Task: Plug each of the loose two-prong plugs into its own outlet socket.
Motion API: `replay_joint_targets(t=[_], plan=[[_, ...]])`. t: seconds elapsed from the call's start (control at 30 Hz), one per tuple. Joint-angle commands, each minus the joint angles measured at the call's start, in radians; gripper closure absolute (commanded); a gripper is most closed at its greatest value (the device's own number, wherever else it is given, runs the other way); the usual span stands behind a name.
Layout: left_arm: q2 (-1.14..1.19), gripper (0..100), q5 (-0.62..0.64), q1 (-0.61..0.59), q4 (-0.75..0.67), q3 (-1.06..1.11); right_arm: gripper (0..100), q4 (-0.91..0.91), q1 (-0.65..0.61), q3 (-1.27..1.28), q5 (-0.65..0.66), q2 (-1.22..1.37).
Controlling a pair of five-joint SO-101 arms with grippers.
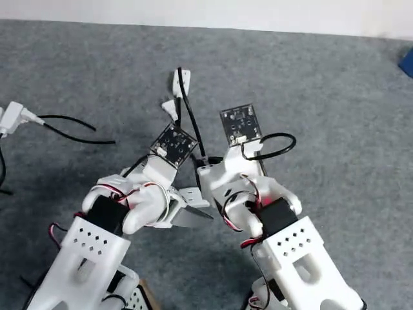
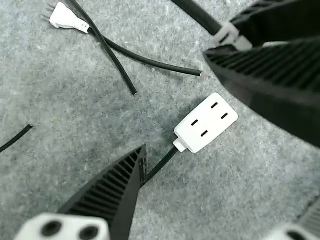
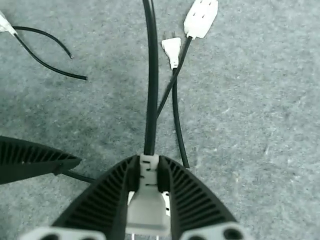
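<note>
My arms leaned low toward the white plastic outlet block [image 2: 206, 122]. Left gripper [image 2: 175, 100] gaped near it; right gripper [image 3: 149, 162], short of it, clamped a white two-prong plug [image 3: 147, 210].

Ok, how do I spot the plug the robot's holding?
On the grey table, find the right gripper with its black ridged fingers. The held plug is the white one pinched between them, a thick black cord running from it. The loose plug beside the outlet block lies free.

The white outlet socket [image 2: 206, 122] lies face-up on grey carpet [image 2: 75, 125], a loose plug [image 2: 62, 15] well apart among black cords [image 2: 150, 61].
</note>
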Motion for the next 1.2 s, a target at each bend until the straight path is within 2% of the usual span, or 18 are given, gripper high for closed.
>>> replay_joint_targets(t=[0.0, 0.07, 0.13, 0.2, 0.3, 0.47, 0.7, 0.83, 0.93, 1.03, 1.17], plan=[[-0.018, 50, 0.009, 0.004, -0.068, -0.002, 99.3, -0.013, -0.027, -0.03, -0.011, -0.021], [-0.012, 50, 0.026, 0.002, -0.158, 0.016, 99.3, 0.03, -0.061, -0.047, -0.012, -0.022], [-0.012, 50, 0.091, 0.004, -0.305, 0.074, 99.3, 0.111, -0.096, -0.108, -0.011, -0.019], [-0.01, 50, 0.103, 0.007, -0.433, 0.136, 99.3, 0.177, -0.124, -0.16, -0.008, -0.019], [-0.01, 50, 0.092, -0.004, -0.52, 0.188, 99.3, 0.266, -0.142, -0.222, 0.035, -0.019], [-0.01, 50, 0.064, -0.105, -0.522, 0.188, 99.3, 0.406, -0.128, -0.278, 0.126, -0.021], [-0.01, 50, 0.064, -0.114, -0.519, 0.186, 99.3, 0.501, -0.119, -0.277, 0.224, -0.021], [-0.019, 50, 0.061, -0.117, -0.509, 0.191, 99.3, 0.45, -0.042, -0.271, 0.224, -0.015], [-0.019, 50, 0.06, -0.188, -0.46, 0.163, 99.3, 0.398, 0.012, -0.226, 0.224, 0.045], [-0.019, 50, 0.063, -0.277, -0.465, 0.151, 99.3, 0.352, 0.021, -0.18, 0.19, 0.16], [-0.013, 50, 0.066, -0.305, -0.465, 0.156, 99.3, 0.294, 0.008, -0.185, 0.123, 0.282]])
